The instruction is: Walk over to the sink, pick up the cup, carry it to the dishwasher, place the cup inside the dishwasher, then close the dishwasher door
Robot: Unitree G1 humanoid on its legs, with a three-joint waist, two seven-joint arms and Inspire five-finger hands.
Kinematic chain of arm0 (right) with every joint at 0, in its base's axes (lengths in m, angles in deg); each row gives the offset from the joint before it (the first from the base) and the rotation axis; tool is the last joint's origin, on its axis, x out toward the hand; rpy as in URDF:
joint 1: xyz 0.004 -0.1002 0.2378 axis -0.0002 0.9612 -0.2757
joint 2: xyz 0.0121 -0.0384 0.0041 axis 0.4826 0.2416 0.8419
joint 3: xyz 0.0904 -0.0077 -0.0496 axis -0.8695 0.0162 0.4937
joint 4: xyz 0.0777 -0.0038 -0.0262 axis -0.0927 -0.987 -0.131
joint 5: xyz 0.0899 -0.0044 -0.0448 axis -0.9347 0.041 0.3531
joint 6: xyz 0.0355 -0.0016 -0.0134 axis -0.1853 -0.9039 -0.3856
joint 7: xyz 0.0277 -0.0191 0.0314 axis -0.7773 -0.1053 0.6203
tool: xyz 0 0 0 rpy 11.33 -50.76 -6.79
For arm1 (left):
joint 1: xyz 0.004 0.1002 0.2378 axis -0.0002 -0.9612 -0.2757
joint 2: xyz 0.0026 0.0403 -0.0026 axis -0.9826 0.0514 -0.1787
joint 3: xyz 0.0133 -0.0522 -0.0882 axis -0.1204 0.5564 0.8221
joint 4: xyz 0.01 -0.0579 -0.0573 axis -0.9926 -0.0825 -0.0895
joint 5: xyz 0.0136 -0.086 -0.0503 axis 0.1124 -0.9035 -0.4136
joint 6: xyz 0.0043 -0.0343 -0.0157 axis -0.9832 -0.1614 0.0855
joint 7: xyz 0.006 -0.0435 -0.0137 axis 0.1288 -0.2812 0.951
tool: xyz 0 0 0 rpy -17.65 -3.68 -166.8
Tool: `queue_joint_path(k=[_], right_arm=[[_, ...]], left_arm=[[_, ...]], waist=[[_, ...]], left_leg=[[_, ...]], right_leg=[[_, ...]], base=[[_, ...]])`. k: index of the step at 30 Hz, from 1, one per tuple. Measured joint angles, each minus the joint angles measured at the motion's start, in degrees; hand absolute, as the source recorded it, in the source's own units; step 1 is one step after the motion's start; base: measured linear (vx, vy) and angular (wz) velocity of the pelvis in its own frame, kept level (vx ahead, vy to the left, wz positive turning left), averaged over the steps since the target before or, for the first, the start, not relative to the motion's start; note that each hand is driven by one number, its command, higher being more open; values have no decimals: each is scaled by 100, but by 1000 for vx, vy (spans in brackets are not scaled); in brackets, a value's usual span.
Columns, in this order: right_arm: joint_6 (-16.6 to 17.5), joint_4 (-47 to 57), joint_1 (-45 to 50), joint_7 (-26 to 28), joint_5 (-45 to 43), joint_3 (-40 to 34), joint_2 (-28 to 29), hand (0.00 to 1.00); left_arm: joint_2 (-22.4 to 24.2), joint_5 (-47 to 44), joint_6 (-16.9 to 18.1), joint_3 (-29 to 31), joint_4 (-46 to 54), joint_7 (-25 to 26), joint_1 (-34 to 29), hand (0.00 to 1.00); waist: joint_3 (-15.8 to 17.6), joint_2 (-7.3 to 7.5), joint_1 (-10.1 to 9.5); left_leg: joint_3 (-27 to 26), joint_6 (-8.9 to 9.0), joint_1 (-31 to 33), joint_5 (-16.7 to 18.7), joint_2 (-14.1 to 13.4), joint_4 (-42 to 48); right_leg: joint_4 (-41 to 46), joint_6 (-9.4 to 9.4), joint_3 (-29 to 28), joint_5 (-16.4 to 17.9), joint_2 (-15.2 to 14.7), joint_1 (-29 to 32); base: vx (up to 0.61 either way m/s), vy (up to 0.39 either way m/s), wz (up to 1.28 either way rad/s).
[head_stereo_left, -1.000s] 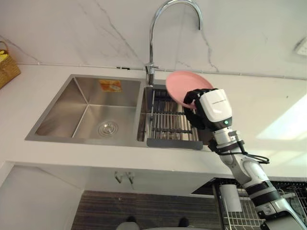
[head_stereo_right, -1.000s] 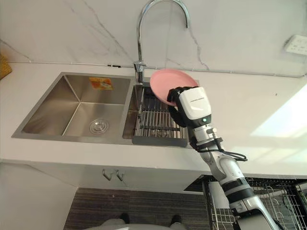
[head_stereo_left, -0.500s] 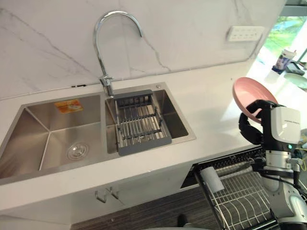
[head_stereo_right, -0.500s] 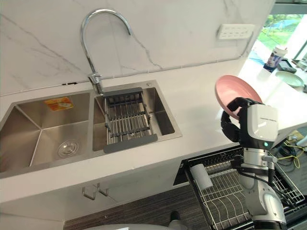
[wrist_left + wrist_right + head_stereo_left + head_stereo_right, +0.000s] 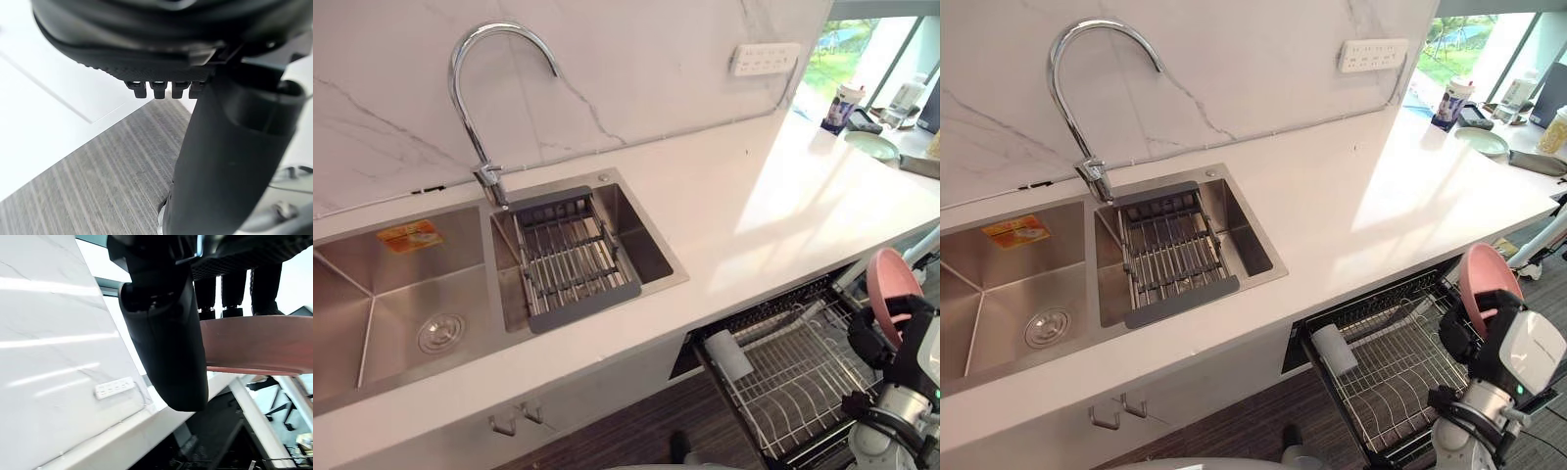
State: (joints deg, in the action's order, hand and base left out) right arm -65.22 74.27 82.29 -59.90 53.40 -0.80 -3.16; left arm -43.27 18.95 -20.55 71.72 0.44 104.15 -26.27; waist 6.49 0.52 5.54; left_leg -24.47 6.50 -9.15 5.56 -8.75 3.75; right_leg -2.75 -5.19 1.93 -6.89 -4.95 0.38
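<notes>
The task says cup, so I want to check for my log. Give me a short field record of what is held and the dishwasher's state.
held item: pink plate, not a cup
holder: right robot hand, fingers curled on the plate's rim
plate pose: on edge, by the right end of the dishwasher rack
dishwasher rack: pulled out, white cup lying in it
left robot hand: over the striped floor

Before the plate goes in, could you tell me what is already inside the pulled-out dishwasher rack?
A white cup lies on its side in the dishwasher rack, near the sink end. The right hand and its pink plate hide its far corner.
</notes>
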Motion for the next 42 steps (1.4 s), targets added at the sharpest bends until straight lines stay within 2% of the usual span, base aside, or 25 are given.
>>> queue_joint_path(k=[4,6,8,9,12,13,15,17,21,25,28,32,33,38,42], right_arm=[[-23,-284,119,-53,-1,-35,279,0],[-24,-363,129,-12,-122,88,346,0],[-25,-371,136,75,-219,336,347,0],[-27,-372,110,114,-220,422,346,0],[-25,-659,-280,254,-329,930,313,0],[-33,-912,-505,272,-434,1175,311,0],[-90,-1300,-752,282,-497,1483,310,0],[-226,-1602,-997,285,-661,1723,317,0],[-605,-1745,-1345,285,-674,1838,268,0],[-836,-1766,-1774,281,-895,1828,-79,0],[-952,-2117,-2309,279,-899,1789,-460,0],[-1236,-2826,-2977,280,-1130,1779,-806,0],[-1280,-2911,-3041,275,-1142,1776,-842,100],[-1483,-3363,-3292,168,-1594,1631,-1114,100],[-1502,-3703,-3339,241,-2110,1514,-1194,100]], left_arm=[[-169,-71,129,-281,36,-396,44,100],[-263,-367,131,-361,43,-570,58,100],[-323,-711,136,-390,49,-656,54,100],[-332,-804,138,-390,51,-667,52,100],[-378,-1072,170,-370,130,-700,93,100],[-442,-1127,180,-362,198,-700,136,100],[-495,-1133,184,-350,199,-697,262,100],[-499,-1143,184,-270,204,-702,364,100],[-410,-1118,180,-205,224,-772,504,100],[-310,-1126,174,-205,223,-836,651,100],[-234,-1126,224,-206,224,-856,802,100],[-111,-1159,319,-206,289,-886,859,100],[-100,-1186,339,-206,303,-889,859,100],[-63,-1360,388,-191,337,-970,861,100],[-4,-1366,386,-90,374,-1057,861,100]], waist=[[87,13,19],[168,34,16],[217,51,-18],[242,56,-30],[415,64,-211],[512,87,-290],[683,98,-332],[819,67,-347],[1033,-86,-437],[1286,-228,-452],[1554,-343,-447],[1739,-521,-461],[1772,-541,-463],[1832,-618,-464],[1869,-690,-460]], left_leg=[[-113,-32,60,187,-21,280],[-164,-66,73,307,-14,436],[-286,-92,71,404,-4,545],[-331,-100,67,428,-5,572],[-678,-94,124,598,-129,797],[-764,-62,198,681,-203,973],[-741,-36,299,756,-269,1137],[-688,-21,400,756,-317,1179],[-590,-8,577,720,-315,1170],[-563,-47,636,649,-183,1001],[-459,-103,742,558,-48,918],[-319,-152,876,454,66,862],[-287,-157,882,443,81,861],[-182,-214,1056,378,151,861],[-160,-236,1137,318,192,862]], right_leg=[[304,-15,-157,84,-15,153],[381,-69,-245,133,-45,176],[382,-41,-280,176,-60,232],[389,-27,-170,187,-93,243],[393,97,718,162,-313,335],[384,160,838,57,-327,398],[384,86,941,-94,-337,429],[376,98,1010,-150,-314,496],[367,65,1221,-200,-317,611],[297,29,1295,-261,-408,684],[190,-8,1390,-334,-518,710],[159,-22,1473,-398,-627,779],[159,-23,1480,-399,-641,778],[117,-8,1545,-466,-705,868],[-57,13,1548,-574,-721,872]], base=[[-22,33,-17],[-54,55,-18],[-61,53,-23],[-62,46,-41],[-21,48,-56],[9,31,-53],[22,-36,-7],[60,-50,15],[82,-22,13],[24,14,8],[-31,18,17],[-57,9,15],[-72,7,13],[-103,-1,10],[-121,-17,0]])
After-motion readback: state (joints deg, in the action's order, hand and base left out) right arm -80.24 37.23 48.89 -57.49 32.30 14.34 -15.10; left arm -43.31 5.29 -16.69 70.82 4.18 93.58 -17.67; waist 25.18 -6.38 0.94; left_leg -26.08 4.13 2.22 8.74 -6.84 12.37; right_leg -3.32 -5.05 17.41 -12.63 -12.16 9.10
